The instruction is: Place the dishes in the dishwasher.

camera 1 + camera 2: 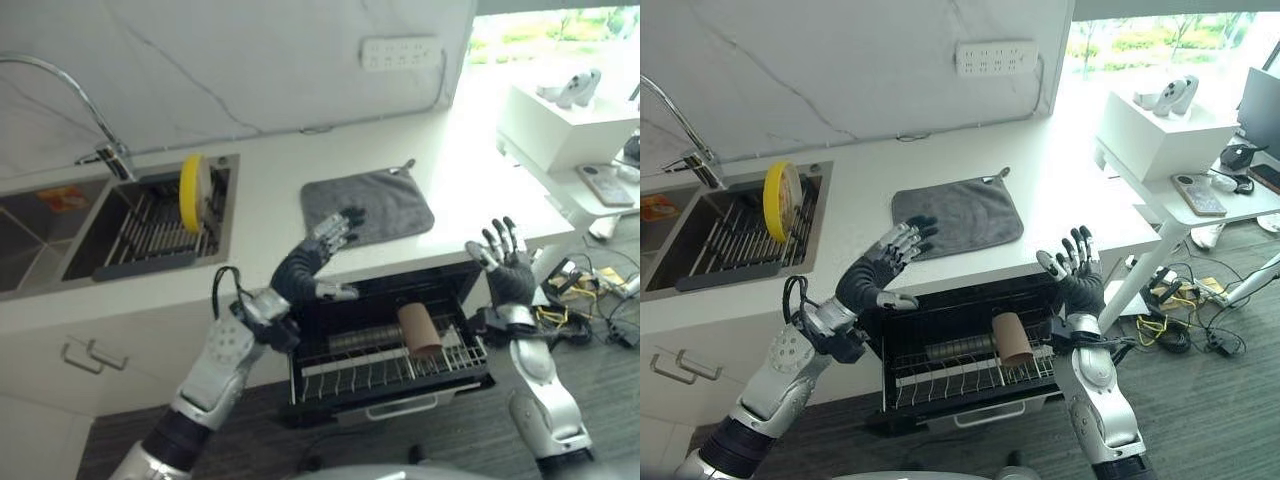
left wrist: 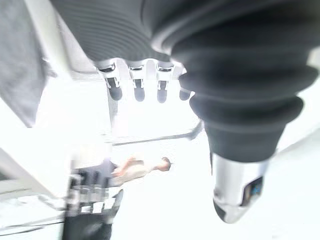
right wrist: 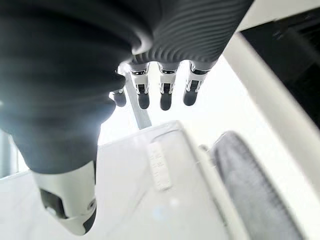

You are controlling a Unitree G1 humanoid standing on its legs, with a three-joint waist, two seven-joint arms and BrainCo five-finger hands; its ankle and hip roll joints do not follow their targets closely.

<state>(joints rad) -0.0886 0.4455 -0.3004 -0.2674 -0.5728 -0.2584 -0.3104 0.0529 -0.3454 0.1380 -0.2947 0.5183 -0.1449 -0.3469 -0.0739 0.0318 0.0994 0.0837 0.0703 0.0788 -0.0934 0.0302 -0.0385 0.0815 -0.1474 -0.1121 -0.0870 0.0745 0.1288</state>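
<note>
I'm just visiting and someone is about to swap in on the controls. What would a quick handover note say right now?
Left hand: open, holding nothing, raised over the counter's front edge next to the grey towel.
Right hand: open, empty, raised at the counter's right end above the dishwasher.
Yellow plate: standing on edge in the sink rack, untouched.
Dishwasher rack: pulled out below the counter, with a brown cup lying in it.
Done: the cup is in the rack.
Left: fetch the yellow plate from the sink, probably with the left hand, and set it in the dishwasher rack.
</note>
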